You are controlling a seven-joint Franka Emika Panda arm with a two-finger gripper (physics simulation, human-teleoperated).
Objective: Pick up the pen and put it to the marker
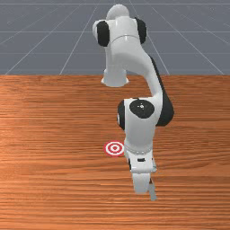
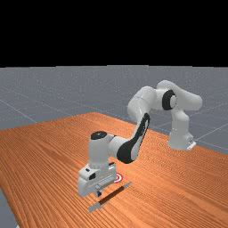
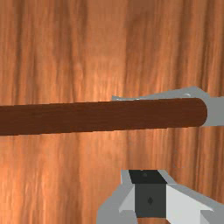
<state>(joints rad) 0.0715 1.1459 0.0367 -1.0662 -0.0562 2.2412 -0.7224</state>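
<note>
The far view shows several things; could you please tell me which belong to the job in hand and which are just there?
For the job: long brown pen with grey ends; flat, round, red-and-white marker; white-and-grey gripper.

Just there: orange-brown wooden table, under pen and marker; grey floor.

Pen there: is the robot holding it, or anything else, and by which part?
Nothing is held: the pen runs beside the gripper, clear of its grip.
</note>
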